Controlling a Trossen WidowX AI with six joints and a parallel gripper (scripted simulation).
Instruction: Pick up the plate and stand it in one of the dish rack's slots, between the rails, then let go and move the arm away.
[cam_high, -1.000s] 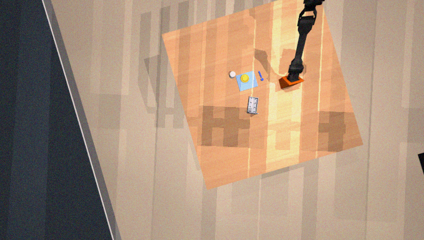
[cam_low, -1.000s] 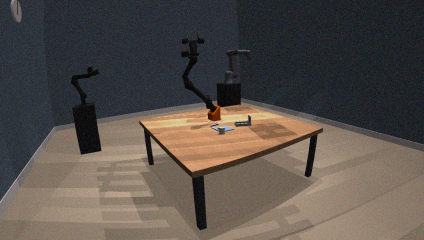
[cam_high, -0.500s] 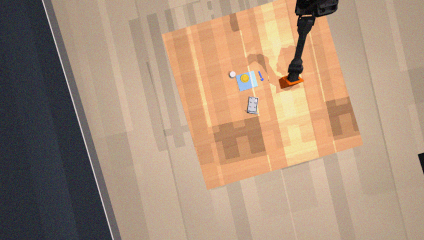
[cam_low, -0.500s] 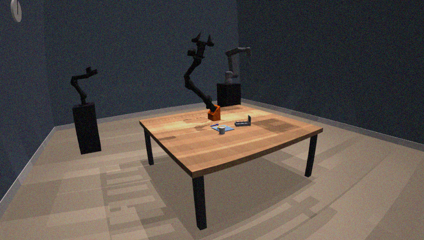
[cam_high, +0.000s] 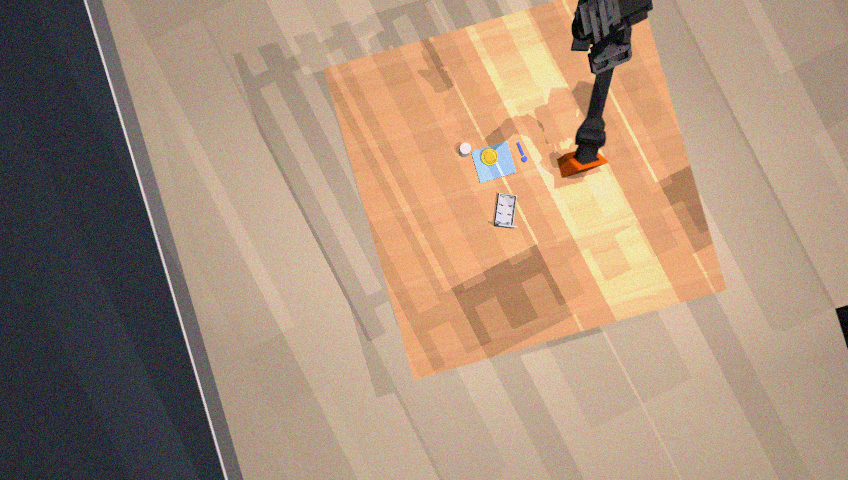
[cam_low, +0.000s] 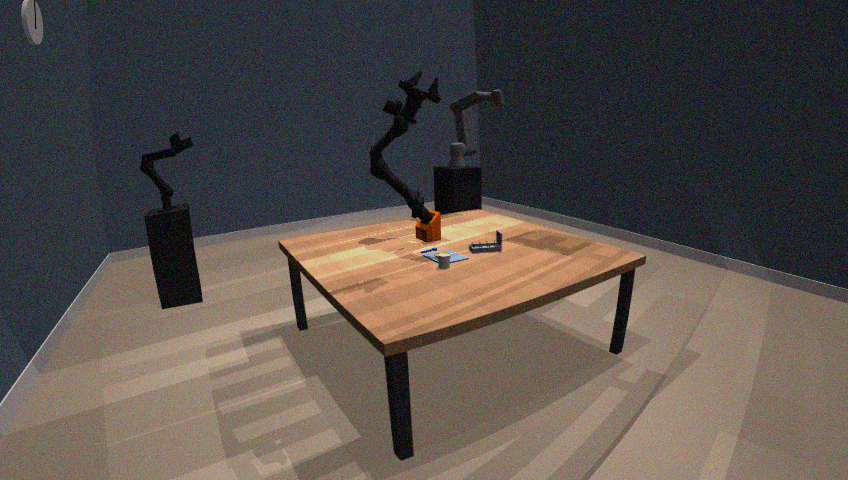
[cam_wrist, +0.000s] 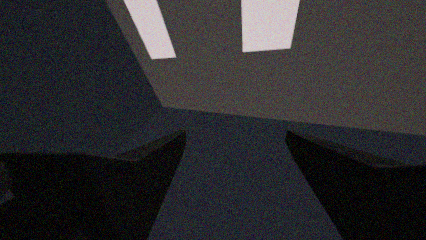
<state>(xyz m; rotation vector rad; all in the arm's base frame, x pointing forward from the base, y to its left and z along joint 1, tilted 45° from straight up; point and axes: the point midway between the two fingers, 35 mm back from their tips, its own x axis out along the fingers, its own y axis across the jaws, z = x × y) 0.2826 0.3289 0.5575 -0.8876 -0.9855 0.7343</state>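
A square wooden table stands in a dark-walled room. From an orange base block near one edge rises the black six-joint arm, reared high above the table with its gripper tipped up toward the ceiling. The fingers are spread wide and hold nothing; between them the wrist view shows only wall, ceiling and two bright ceiling panels.

The step in hand appears to be the reach for the plate. To do it well, the arm would likely need to fold down and swing the wrist toward the table, keeping the fingers spread, then approach the plate's rim from the side for an edge grip.

The small round yellow plate lies flat on a light blue square mat, well apart from and far below the fingers. The grey metal dish rack sits near the mat. A small white cup and a blue utensil flank the mat.
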